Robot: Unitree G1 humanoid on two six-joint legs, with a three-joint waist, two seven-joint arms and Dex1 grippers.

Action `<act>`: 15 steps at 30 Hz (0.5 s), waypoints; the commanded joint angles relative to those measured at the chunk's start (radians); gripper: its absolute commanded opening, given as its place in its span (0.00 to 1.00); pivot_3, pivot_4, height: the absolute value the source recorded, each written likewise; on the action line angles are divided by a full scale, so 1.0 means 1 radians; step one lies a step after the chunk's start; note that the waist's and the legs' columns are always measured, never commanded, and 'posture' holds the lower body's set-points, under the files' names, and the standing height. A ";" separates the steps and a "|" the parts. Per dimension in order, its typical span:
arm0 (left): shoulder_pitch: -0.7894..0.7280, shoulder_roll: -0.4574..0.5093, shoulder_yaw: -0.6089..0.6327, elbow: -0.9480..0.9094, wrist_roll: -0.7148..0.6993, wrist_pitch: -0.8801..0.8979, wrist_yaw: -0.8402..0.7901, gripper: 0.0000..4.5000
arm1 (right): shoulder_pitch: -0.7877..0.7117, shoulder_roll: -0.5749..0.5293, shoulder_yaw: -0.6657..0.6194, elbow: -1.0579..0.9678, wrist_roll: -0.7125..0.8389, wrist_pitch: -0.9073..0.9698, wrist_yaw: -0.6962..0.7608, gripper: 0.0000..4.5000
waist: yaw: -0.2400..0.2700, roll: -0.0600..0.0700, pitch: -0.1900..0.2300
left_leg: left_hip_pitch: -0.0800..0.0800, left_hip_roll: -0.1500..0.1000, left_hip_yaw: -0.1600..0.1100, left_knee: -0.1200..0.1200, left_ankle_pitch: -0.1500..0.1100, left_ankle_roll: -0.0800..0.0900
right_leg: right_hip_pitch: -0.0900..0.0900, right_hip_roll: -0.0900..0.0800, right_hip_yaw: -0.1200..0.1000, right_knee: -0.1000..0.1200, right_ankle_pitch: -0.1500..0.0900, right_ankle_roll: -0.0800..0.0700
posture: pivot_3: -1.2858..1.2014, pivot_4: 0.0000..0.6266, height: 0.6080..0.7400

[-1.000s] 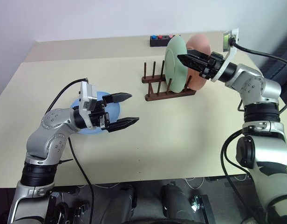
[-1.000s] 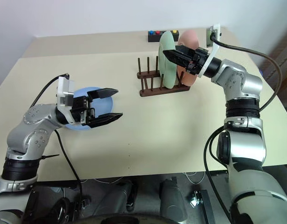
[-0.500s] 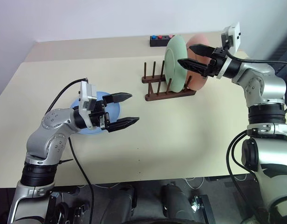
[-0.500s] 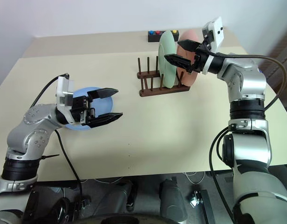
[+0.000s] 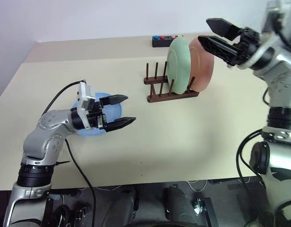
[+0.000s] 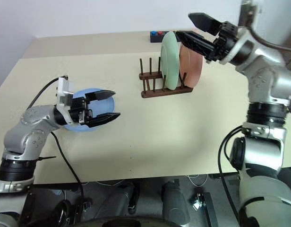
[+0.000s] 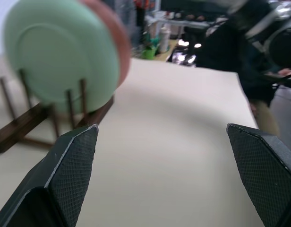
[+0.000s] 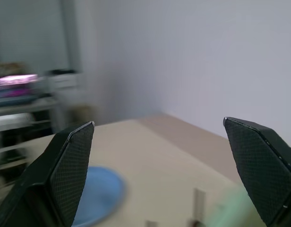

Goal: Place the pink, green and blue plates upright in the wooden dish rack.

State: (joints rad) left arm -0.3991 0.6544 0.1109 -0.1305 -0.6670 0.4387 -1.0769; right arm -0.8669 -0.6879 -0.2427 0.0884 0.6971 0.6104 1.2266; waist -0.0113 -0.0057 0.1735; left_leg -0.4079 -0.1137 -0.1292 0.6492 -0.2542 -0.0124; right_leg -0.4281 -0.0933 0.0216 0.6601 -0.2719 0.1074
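The green plate (image 5: 178, 65) and the pink plate (image 5: 202, 64) stand upright side by side at the right end of the wooden dish rack (image 5: 170, 91). Flat on the table at the left lies the blue plate (image 5: 113, 112), partly hidden by my left gripper (image 5: 123, 110), which hovers open over its right edge. My right gripper (image 5: 216, 34) is open and empty, raised above and to the right of the pink plate, clear of it. The left wrist view shows the green plate (image 7: 60, 56) in the rack (image 7: 27, 123); the right wrist view shows the blue plate (image 8: 100, 194).
A small black box with coloured buttons (image 5: 164, 40) sits at the table's far edge behind the rack. Several free pegs (image 5: 156, 73) stand at the rack's left end. Open beige tabletop (image 5: 183, 137) lies between the blue plate and the rack.
My right gripper has lifted up and back from the pink plate, which stays in the rack. My left gripper has shifted slightly left over the blue plate.
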 commanded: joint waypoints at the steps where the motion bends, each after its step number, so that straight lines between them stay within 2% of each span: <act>1: -0.057 0.042 0.104 0.076 -0.007 0.049 0.085 1.00 | 0.097 -0.028 0.054 -0.160 0.030 0.014 0.058 1.00 | 0.000 0.000 0.000 | 0.000 0.000 0.000 0.000 -0.001 0.002 | 0.000 0.000 0.000 0.000 0.000 0.000 | 0.52 0.24 1.00; 3: -0.096 0.069 0.144 0.150 0.018 0.088 0.168 1.00 | 0.142 -0.031 0.074 -0.212 0.020 -0.014 0.066 1.00 | -0.002 0.000 0.000 | 0.000 0.000 0.000 0.001 -0.001 0.002 | 0.000 0.000 0.000 0.002 0.000 0.000 | 0.52 0.24 1.00; 5: -0.125 0.115 0.160 0.230 0.101 0.083 0.255 1.00 | 0.188 -0.039 0.112 -0.252 -0.030 -0.081 0.080 1.00 | -0.003 0.000 0.000 | 0.000 0.000 0.000 0.001 -0.001 0.002 | -0.001 0.000 0.000 0.003 0.000 0.000 | 0.52 0.24 1.00; 7: -0.141 0.168 0.180 0.299 0.148 0.125 0.331 1.00 | 0.201 -0.028 0.115 -0.268 -0.008 -0.080 0.080 1.00 | -0.005 0.000 0.000 | 0.000 0.000 0.000 0.001 -0.001 0.002 | -0.001 0.000 0.000 0.002 0.000 0.000 | 0.52 0.24 1.00; 12: -0.109 0.258 0.245 0.374 0.141 0.304 0.406 1.00 | 0.180 -0.005 0.112 -0.229 0.015 -0.082 0.072 1.00 | -0.003 -0.001 0.000 | 0.000 0.000 0.001 0.000 0.001 -0.001 | -0.002 0.000 0.001 0.002 0.000 0.000 | 0.52 0.24 1.00; 15: -0.097 0.255 0.295 0.432 0.141 0.381 0.482 1.00 | 0.170 0.008 0.119 -0.208 0.009 -0.091 0.070 1.00 | 0.002 -0.001 0.000 | 0.000 0.000 0.001 0.000 0.000 -0.001 | -0.002 0.000 0.001 0.002 0.000 0.000 | 0.52 0.24 1.00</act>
State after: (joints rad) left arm -0.4987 0.8959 0.3607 0.2902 -0.5306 0.7866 -0.6303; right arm -0.6750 -0.6839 -0.1170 -0.1155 0.6920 0.5367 1.2987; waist -0.0097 -0.0065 0.1739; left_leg -0.4077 -0.1140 -0.1285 0.6494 -0.2541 -0.0125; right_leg -0.4296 -0.0934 0.0224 0.6624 -0.2717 0.1073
